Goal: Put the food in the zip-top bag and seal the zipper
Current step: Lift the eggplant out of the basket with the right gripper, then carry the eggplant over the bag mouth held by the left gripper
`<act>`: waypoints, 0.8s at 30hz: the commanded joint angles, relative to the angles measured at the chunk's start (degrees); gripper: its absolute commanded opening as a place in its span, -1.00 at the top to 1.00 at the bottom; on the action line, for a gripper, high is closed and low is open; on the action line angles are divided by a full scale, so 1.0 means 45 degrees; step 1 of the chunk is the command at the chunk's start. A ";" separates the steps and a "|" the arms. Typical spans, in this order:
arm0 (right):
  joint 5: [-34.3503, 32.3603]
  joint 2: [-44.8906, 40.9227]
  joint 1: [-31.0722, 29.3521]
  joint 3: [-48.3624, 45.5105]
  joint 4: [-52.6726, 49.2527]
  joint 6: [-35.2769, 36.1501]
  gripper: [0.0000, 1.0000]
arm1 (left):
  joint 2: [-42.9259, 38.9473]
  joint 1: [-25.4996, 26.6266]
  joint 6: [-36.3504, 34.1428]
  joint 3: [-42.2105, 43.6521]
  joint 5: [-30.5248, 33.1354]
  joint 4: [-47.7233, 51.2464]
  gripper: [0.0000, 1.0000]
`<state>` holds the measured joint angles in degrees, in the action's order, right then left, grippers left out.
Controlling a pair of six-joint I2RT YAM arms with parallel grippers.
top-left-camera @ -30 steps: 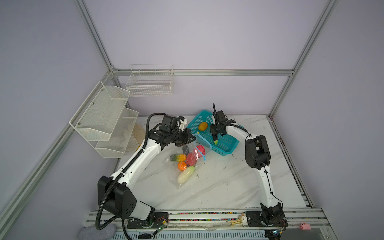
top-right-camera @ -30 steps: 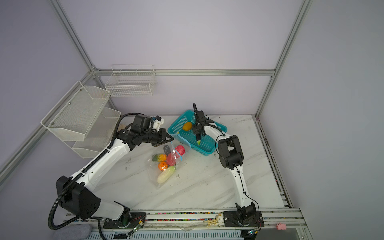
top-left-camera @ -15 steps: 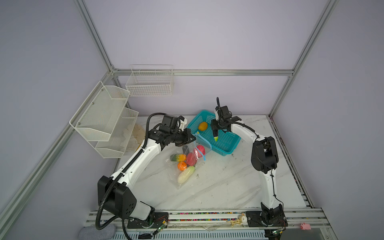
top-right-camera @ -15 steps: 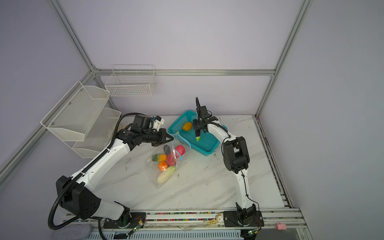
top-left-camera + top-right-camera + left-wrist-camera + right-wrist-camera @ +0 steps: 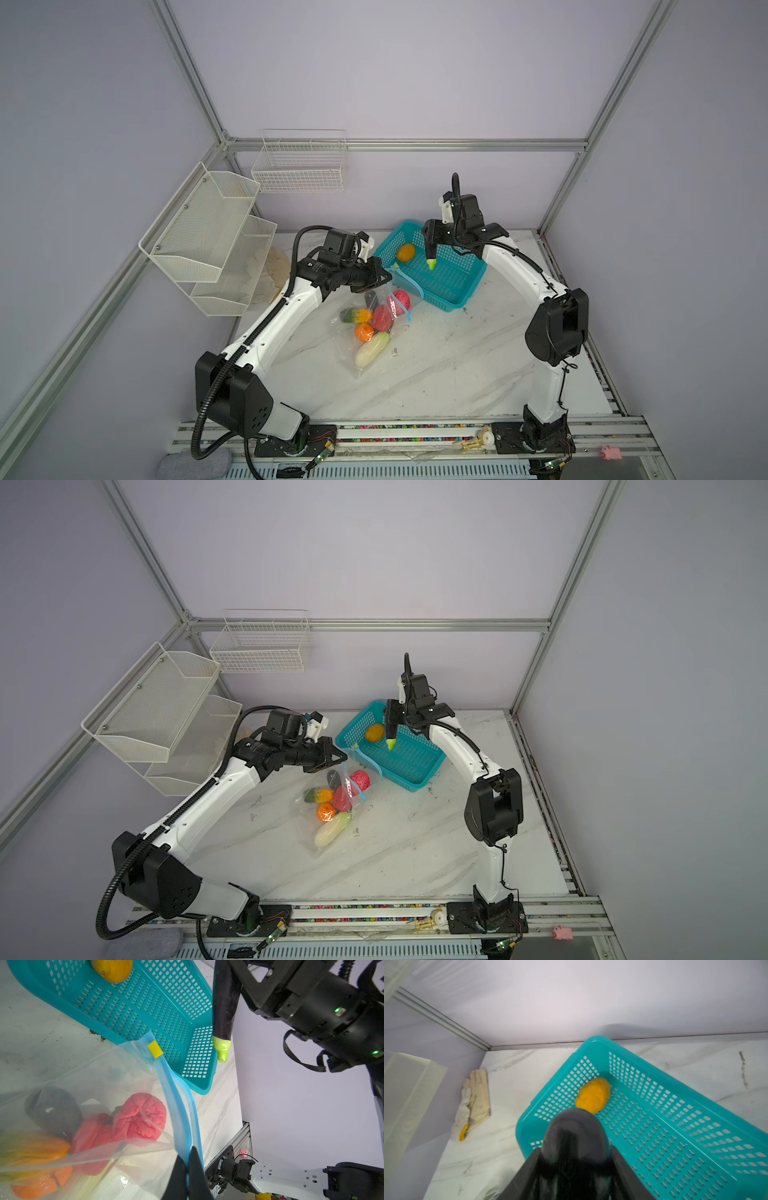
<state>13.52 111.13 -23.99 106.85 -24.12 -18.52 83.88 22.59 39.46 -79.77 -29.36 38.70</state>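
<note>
place: robot lab cell | signs: aluminium frame (image 5: 407, 144), bare lilac walls (image 5: 395, 66), rail-mounted arms (image 5: 274, 328)

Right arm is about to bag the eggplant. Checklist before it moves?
1. Right gripper grip on eggplant: ok, clamped, green tip down.
2. Left gripper pinching the zipper: ok.
3. Zipper unsealed, slider at the far end: ok.
4. Zip-top bag mouth wide enough for the eggplant: cannot tell.
5. Eggplant over the mouth: not ok, it hangs over the basket.
6. All food bagged: not ok, mango lies in the basket.
</note>
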 commanded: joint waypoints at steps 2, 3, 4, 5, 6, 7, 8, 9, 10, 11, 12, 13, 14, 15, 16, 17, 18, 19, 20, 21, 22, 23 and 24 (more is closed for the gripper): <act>0.2661 -0.1049 0.0060 -0.1093 0.0636 -0.0201 -0.01 | -0.0344 0.0044 -0.0078 0.0175 -0.0174 -0.0319 1.00; 0.2993 -0.1263 0.0050 -0.1337 0.0673 -0.0139 -0.01 | -0.0349 0.0039 -0.0097 0.0158 -0.0174 -0.0331 1.00; 0.3235 -0.1443 0.0056 -0.1486 0.0627 -0.0076 -0.01 | -0.0328 0.0049 -0.0098 0.0141 -0.0180 -0.0319 1.00; 0.3436 -0.1622 0.0023 -0.1648 0.0493 0.0054 -0.01 | -0.0334 0.0046 -0.0098 0.0129 -0.0200 -0.0337 1.00; 0.3604 -0.1815 -0.0005 -0.1790 0.0314 0.0174 -0.01 | -0.0300 0.0049 -0.0098 0.0104 -0.0229 -0.0319 1.00; 0.3755 -0.1975 -0.0049 -0.1970 0.0208 0.0240 -0.01 | -0.0298 0.0039 -0.0098 0.0091 -0.0251 -0.0318 1.00; 0.3958 -0.2154 -0.0081 -0.2181 0.0105 0.0286 -0.01 | -0.0297 0.0052 -0.0098 0.0070 -0.0270 -0.0328 1.00; 0.4128 -0.2303 -0.0113 -0.2368 -0.0132 0.0377 0.00 | -0.0314 0.0047 -0.0098 0.0070 -0.0271 -0.0319 1.00; 0.4266 -0.2411 -0.0175 -0.2482 -0.0423 0.0508 0.01 | -0.0332 0.0048 -0.0098 0.0045 -0.0271 -0.0324 1.00; 0.4338 -0.2533 -0.0248 -0.2604 -0.0750 0.0678 0.02 | -0.0351 0.0063 -0.0098 0.0031 -0.0271 -0.0331 1.00; 0.4361 -0.2681 -0.0330 -0.2714 -0.1100 0.0853 0.03 | -0.0354 0.0057 -0.0088 0.0012 -0.0252 -0.0318 1.00; 0.4393 -0.2791 -0.0395 -0.2808 -0.1340 0.1002 0.02 | -0.0357 0.0055 -0.0078 0.0011 -0.0255 -0.0332 1.00; 0.4483 -0.2928 -0.0472 -0.2902 -0.1533 0.1159 0.02 | -0.0348 0.0049 -0.0078 -0.0006 -0.0270 -0.0339 1.00; 0.4548 -0.3041 -0.0504 -0.2995 -0.1727 0.1289 0.03 | -0.0336 0.0058 -0.0078 -0.0023 -0.0286 -0.0348 1.00; 0.4640 -0.3112 -0.0557 -0.3030 -0.1866 0.1383 0.03 | -0.0309 0.0057 -0.0079 -0.0014 -0.0291 -0.0358 1.00; 0.4752 -0.3139 -0.0611 -0.3070 -0.2018 0.1501 0.03 | -0.0283 0.0059 -0.0078 -0.0008 -0.0309 -0.0383 1.00; 0.4859 -0.3153 -0.0658 -0.3115 -0.2112 0.1584 0.03 | -0.0266 0.0058 -0.0062 -0.0009 -0.0341 -0.0393 1.00; 0.4938 -0.3134 -0.0721 -0.3115 -0.2204 0.1661 0.03 | -0.0279 0.0078 -0.0056 -0.0009 -0.0369 -0.0401 1.00; 0.5028 -0.3066 -0.0794 -0.3119 -0.2289 0.1736 0.03 | -0.0260 0.0080 -0.0040 -0.0013 -0.0388 -0.0425 1.00; 0.5108 -0.3003 -0.0888 -0.3070 -0.2366 0.1810 0.03 | -0.0260 0.0096 -0.0031 -0.0009 -0.0389 -0.0426 1.00; 0.5167 -0.2941 -0.0969 -0.3005 -0.2437 0.1887 0.03 | -0.0251 0.0114 -0.0039 -0.0011 -0.0385 -0.0440 1.00; 0.5235 -0.2852 -0.1082 -0.2922 -0.2486 0.1969 0.03 | -0.0277 0.0101 -0.0030 -0.0018 -0.0379 -0.0468 1.00; 0.5322 -0.2755 -0.1181 -0.2834 -0.2534 0.2048 0.03 | -0.0279 0.0099 -0.0028 -0.0008 -0.0388 -0.0455 1.00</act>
<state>35.09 98.61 -28.18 93.47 -32.84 -11.79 83.88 22.65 39.44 -79.77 -29.69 38.65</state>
